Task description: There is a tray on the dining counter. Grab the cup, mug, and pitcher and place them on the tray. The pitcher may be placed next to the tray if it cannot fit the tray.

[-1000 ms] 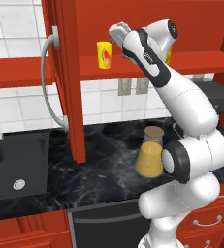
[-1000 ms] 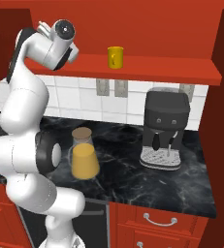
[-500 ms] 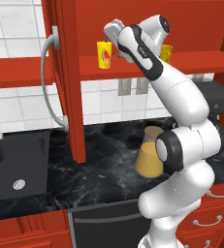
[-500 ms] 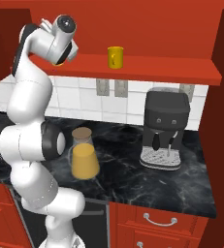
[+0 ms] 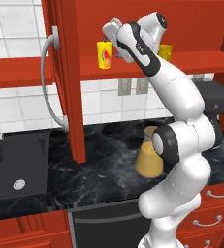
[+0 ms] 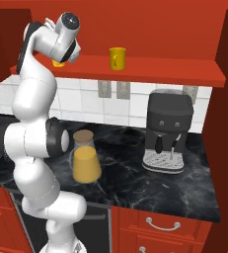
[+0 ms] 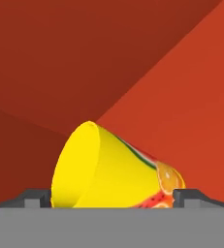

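Observation:
The cup [image 5: 104, 54], a yellow tumbler with a fruit mark, stands on the red shelf [image 5: 191, 62]. My gripper [image 5: 113, 42] is up at the shelf just right of it, open. In the hand view the cup [image 7: 118, 174] sits between the two fingertips [image 7: 36, 196], apart from both. The mug [image 6: 117, 58] stands further right on the shelf, partly behind my arm in the left base view. The pitcher [image 6: 86, 158] of orange juice stands on the black worktop below. The tray and the dining counter are out of view.
An open red cabinet door [image 5: 65, 72] with a curved handle hangs just left of the cup. A black sink [image 5: 16, 164] lies at the far left of the worktop. A coffee machine [image 6: 169, 131] stands right of the pitcher. Drawers [image 6: 162, 225] run below.
The hand has edged a little closer to the cup and the arm's elbow has risen. The jaws stay wide. Cup, mug and pitcher have not moved.

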